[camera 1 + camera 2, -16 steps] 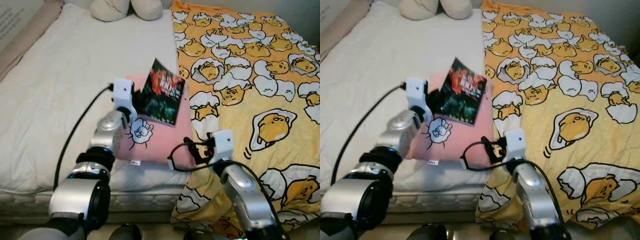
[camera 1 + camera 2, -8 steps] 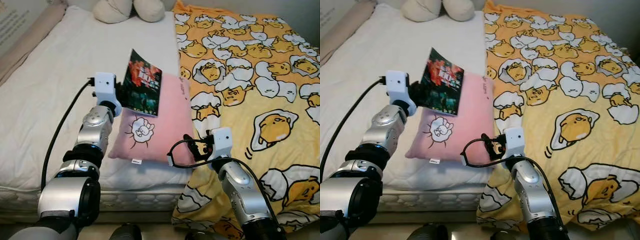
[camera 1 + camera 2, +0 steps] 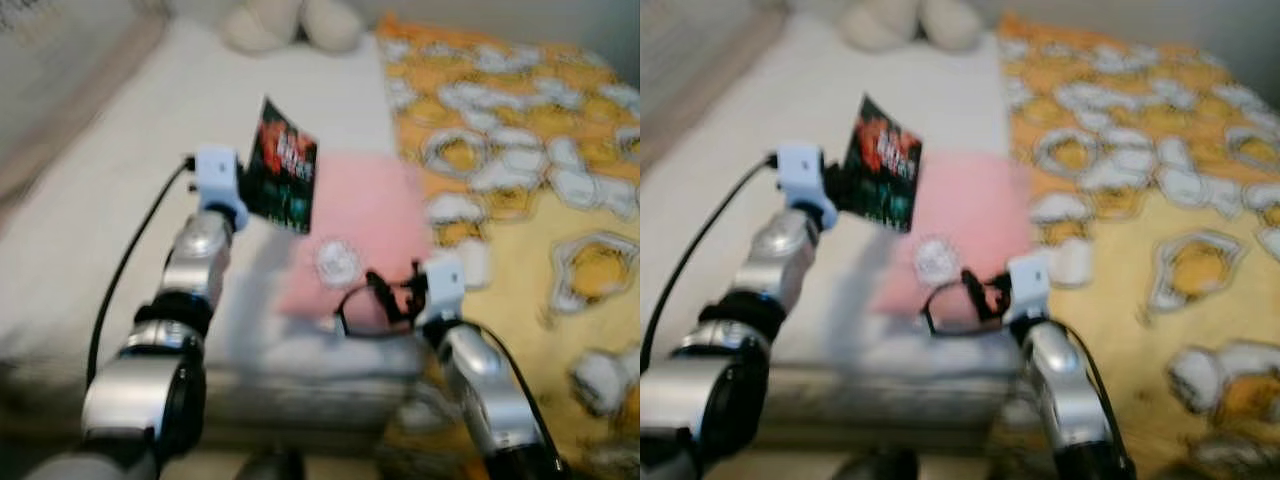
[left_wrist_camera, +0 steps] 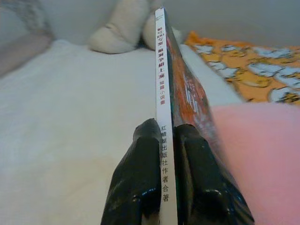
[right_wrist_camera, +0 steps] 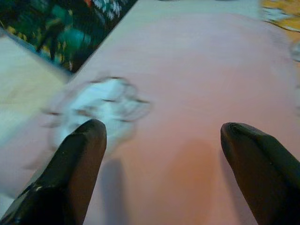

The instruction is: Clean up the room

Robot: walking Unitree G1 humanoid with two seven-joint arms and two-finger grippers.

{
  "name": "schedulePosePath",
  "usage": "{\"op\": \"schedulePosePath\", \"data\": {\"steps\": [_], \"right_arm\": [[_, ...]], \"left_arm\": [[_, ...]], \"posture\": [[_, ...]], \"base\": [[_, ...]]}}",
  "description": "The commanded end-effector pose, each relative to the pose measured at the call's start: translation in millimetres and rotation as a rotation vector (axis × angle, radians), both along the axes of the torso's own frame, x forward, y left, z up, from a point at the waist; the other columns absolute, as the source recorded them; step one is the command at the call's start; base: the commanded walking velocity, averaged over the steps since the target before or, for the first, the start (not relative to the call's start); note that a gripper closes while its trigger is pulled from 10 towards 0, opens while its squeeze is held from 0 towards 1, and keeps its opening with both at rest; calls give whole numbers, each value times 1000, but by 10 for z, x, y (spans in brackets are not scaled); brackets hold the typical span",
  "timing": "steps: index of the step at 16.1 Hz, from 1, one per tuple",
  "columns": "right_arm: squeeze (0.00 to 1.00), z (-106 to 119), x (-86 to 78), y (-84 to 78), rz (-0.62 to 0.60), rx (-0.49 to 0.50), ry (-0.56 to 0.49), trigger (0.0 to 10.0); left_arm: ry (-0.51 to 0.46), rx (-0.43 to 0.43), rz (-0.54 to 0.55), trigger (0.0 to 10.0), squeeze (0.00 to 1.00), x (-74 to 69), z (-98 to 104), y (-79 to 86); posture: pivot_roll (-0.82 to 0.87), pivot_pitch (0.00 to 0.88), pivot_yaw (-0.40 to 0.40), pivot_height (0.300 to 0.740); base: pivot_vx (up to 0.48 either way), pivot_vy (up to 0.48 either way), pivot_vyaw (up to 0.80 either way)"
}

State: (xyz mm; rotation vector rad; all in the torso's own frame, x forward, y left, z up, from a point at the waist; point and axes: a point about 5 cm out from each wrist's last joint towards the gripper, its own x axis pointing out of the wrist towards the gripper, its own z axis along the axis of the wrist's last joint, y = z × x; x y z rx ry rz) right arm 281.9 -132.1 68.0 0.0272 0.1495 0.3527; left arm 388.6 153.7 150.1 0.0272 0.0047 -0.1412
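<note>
Book: thin paperback book with dark red-and-green cover and white spine (image 3: 282,178), raised off the pink square pillow with a white cartoon patch (image 3: 365,235), at the pillow's far-left corner.
Axis: stands on edge, cover facing the pillow, long axis running away from the robot along the white mattress (image 3: 110,190).
Left gripper (image 4: 165,136): fingers pinching the spine.
Right gripper (image 5: 161,136): fingers spread, low over the pillow's near edge.
Change: view now blurred and shifted, so the camera moved; book held much as half a second ago.

We read Chinese print down the white spine of the book (image 4: 161,117): "短篇小说集" and "出版社"; remaining characters too blurred.
</note>
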Motion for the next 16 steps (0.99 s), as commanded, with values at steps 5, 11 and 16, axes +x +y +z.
{"op": "schedulePosePath", "data": {"steps": [5,11,16], "right_arm": [[0,4,35,-79,-21,-22,-4,10000],[0,-5,4,-54,-14,-32,-10,10000],[0,-16,-39,-74,-30,-31,-9,10000]], "left_arm": [[-48,46,-9,10000,0,47,120,-26],[-40,73,-25,10000,0,75,139,-38],[-38,72,-59,10000,0,71,117,-157]], "posture": [[-44,0,15,740],[-51,0,19,740],[-66,0,23,740]], "base": [[0,478,275],[0,480,0],[0,58,0]]}}
